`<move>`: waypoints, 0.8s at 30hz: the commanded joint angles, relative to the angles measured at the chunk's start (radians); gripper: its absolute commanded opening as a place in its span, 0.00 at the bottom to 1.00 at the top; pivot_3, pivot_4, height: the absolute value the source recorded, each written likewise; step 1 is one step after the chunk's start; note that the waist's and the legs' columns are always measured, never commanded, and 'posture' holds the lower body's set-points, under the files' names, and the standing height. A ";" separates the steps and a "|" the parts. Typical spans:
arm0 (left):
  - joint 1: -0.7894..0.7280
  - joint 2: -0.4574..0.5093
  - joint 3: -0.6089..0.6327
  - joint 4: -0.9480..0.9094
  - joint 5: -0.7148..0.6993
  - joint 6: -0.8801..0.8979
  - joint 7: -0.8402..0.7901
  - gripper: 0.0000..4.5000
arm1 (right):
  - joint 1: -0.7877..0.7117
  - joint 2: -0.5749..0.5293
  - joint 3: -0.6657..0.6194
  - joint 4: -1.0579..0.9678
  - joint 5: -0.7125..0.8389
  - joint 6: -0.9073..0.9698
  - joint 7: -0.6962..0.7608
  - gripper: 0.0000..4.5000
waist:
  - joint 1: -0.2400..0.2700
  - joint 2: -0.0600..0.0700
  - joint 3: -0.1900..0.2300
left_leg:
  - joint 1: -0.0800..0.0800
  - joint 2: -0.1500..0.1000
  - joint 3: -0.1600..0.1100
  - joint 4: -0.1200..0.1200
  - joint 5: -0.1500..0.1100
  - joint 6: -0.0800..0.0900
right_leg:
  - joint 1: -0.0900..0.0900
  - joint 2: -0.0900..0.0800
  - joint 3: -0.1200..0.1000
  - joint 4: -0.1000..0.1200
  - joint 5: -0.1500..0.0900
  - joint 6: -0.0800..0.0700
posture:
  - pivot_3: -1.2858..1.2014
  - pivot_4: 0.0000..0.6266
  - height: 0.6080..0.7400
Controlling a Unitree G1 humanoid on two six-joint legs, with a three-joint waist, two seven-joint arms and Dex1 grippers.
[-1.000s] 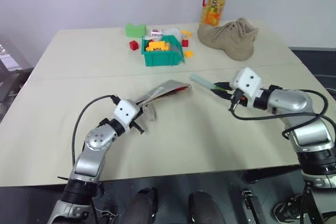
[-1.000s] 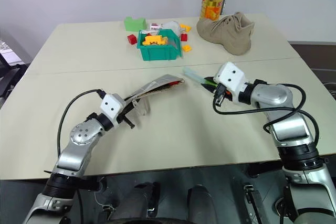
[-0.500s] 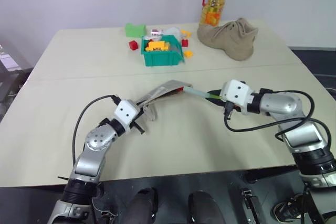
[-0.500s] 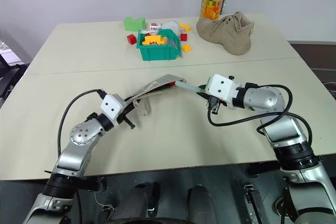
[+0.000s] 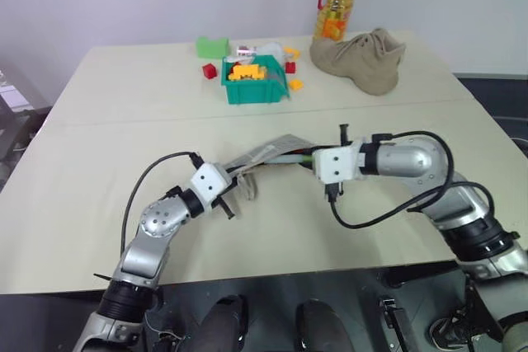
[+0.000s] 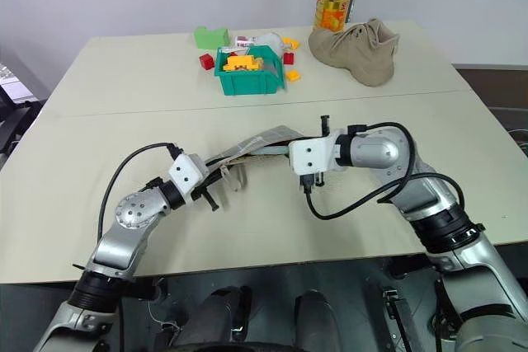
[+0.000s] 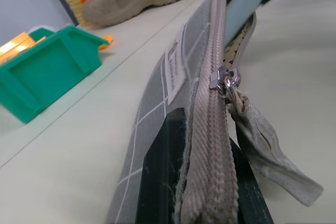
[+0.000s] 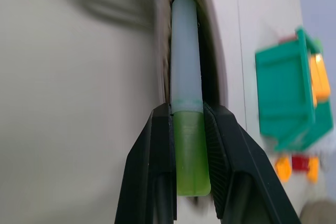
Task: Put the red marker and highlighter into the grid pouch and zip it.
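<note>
The left gripper [image 7: 202,182] is closed on the zipper edge of the grid pouch [image 5: 266,154], its two black fingers [image 7: 160,171] pinching the grey fabric between them and holding that end lifted off the table [image 5: 124,113], with the pouch's mouth gaping at the far end. In the left wrist view the white label sits on the gridded side of the pouch, the metal zipper pull [image 7: 224,81] hangs partway along the teeth, and a loose fabric tab [image 7: 268,150] droops below it. The right gripper [image 8: 188,145] is narrowed on the highlighter [image 8: 186,114], gripping its light-green body between both fingers [image 8: 152,171] with the pale translucent cap pointing ahead. That cap reaches into the open mouth of the pouch, its tip inside the opening and the green body outside in the grip. From the head camera the two grippers meet near the middle of the table, the right gripper [image 5: 318,162] just beside the open end of the pouch and the left gripper [image 5: 224,191] at the opposite end. The red marker cannot be made out. Near the far edge of the table stand a green bin [image 5: 256,82] with small toy blocks in and around it, a tan shoe [image 5: 363,57] and a bottle [image 5: 338,2] of yellow liquid.
</note>
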 commanded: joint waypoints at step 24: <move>-0.124 -0.126 0.073 -0.020 -0.147 0.172 0.109 0.00 | 0.098 0.054 -0.362 -0.261 0.553 0.561 0.006 0.97 | 0.018 0.000 0.000 | 0.000 0.000 -0.001 0.001 0.000 0.000 | 0.001 0.000 0.000 0.000 0.000 0.000 | 0.52 0.24 1.00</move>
